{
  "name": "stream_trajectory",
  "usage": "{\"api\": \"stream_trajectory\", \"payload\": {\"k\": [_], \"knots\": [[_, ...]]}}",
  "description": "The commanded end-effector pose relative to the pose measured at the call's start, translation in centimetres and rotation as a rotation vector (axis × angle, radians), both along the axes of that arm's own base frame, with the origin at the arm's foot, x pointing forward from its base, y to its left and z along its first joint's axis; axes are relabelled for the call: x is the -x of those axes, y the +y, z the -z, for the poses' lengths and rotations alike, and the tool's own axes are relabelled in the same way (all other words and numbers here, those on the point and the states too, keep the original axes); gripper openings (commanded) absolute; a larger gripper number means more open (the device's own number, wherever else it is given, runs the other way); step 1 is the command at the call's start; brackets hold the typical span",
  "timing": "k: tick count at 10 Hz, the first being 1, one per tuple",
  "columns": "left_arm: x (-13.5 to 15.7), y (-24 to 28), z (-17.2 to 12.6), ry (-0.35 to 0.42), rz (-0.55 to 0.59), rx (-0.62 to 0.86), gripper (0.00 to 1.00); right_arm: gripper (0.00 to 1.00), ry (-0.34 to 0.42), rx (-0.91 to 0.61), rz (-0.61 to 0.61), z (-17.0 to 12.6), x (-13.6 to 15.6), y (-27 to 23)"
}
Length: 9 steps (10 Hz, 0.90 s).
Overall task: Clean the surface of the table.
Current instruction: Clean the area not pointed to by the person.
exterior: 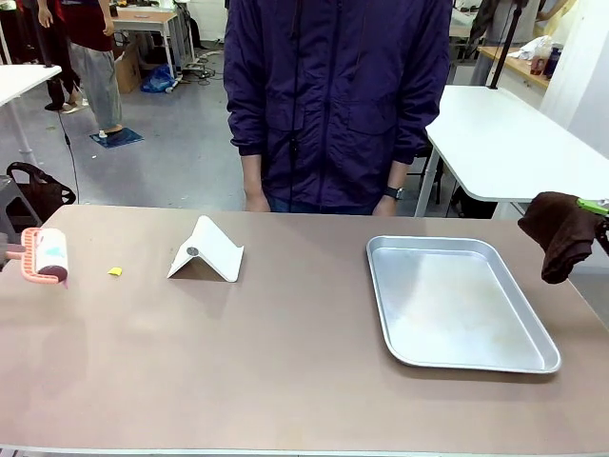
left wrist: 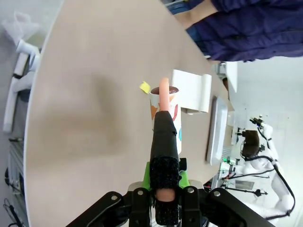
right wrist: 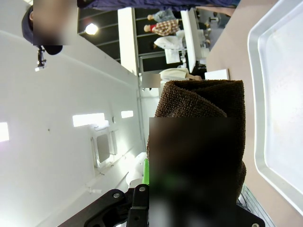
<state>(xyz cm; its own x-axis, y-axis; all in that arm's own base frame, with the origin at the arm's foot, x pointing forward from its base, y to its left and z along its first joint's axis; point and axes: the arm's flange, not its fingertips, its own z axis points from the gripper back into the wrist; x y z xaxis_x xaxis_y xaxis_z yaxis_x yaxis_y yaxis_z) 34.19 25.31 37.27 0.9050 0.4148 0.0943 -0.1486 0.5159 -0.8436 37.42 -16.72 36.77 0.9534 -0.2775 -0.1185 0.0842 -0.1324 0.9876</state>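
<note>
The brownish-beige table stretches across the front view. At its left edge a lint roller with a pink frame hovers just over the top. In the left wrist view my left gripper is shut on the lint roller's handle, with the roll pointing away from me. A small yellow scrap lies on the table just right of the roller. At the right edge my right gripper is shut on a dark brown cloth that hangs above the table. The cloth hides the right gripper's fingers in the right wrist view.
A silver metal tray lies on the right half of the table. A white folded stand sits left of centre, near the far edge. A person in a dark jacket stands at the far side, hands at the table's edge.
</note>
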Motion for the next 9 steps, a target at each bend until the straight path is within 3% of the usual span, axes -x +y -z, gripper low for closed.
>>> {"api": "stream_trajectory", "payload": {"k": [1, 2, 4, 9], "knots": [[-2.2, -0.3, 0.8, 0.098, -0.003, 0.024, 0.22, 0.09, -0.011, 0.001, -0.001, -0.6, 0.3, 0.3], [-3.3, -0.5, 2.1, 0.130, -0.027, -0.003, 0.22, 0.09, -0.011, 0.001, -0.001, -0.6, 0.3, 0.3], [-4.6, -0.9, 3.5, 0.119, -0.076, -0.047, 0.22, 0.09, -0.011, 0.001, -0.001, -0.6, 0.3, 0.3], [-5.0, -2.1, 5.0, 0.109, -0.080, -0.087, 0.22, 0.09, -0.011, 0.001, -0.001, -0.6, 0.3, 0.3]]}}
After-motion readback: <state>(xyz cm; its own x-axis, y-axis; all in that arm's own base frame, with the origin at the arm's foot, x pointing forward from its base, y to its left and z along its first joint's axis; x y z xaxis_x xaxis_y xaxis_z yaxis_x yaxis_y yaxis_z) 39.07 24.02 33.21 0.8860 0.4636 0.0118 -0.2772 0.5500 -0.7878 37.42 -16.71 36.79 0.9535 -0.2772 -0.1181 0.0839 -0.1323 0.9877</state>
